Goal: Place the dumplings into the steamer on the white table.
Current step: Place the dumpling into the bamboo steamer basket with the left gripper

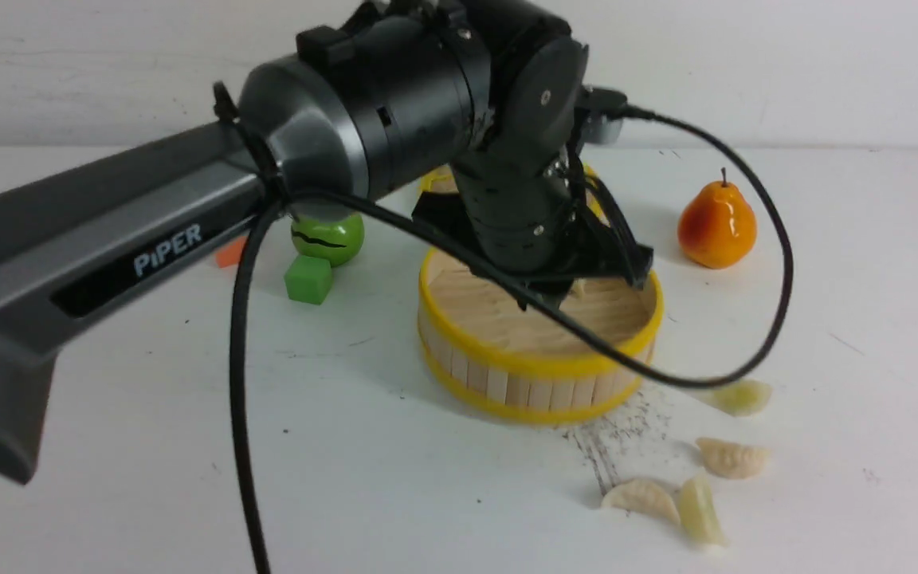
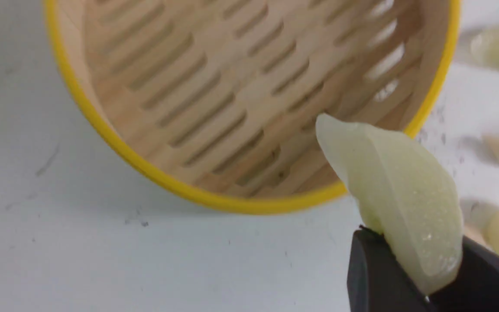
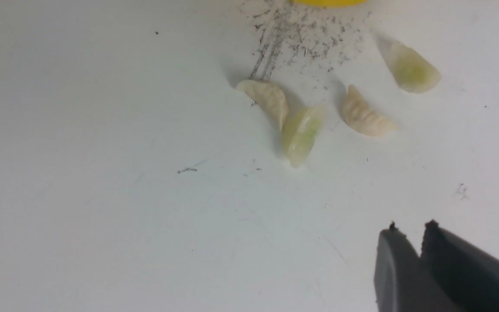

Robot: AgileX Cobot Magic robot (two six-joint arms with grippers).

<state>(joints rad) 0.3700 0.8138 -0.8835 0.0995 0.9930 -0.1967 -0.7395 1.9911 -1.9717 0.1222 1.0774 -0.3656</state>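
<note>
The left arm (image 1: 108,239) is closest to the camera. It sweeps in from the lower left and fills much of the front view. Its black cable (image 1: 237,359) loops across the steamer's front and hides part of it. On the white desk (image 1: 347,462), front right, four dumplings (image 1: 734,458) lie loose beside a patch of dark scuffs (image 1: 618,438). Two are cream and two pale green, and the nearest pair touch. The right jaws hang above the desk near them, almost closed with a thin gap, holding nothing.

Beyond them the steamer (image 1: 539,351) sits upright on the desk. The left arm's wrist bends down over its bowl and blocks the far rim. The left jaws are clamped on one end of a green dumpling (image 2: 399,195). Its long axis runs straight out from the jaws, and its free tip reaches across the steamer's yellow rim.

Farther back on the left are a green cube (image 1: 307,279) and a green ball (image 1: 328,237). An orange pear (image 1: 716,226) stands at right, and a yellow-rimmed disc (image 1: 435,179) lies partly hidden behind the wrist.
</note>
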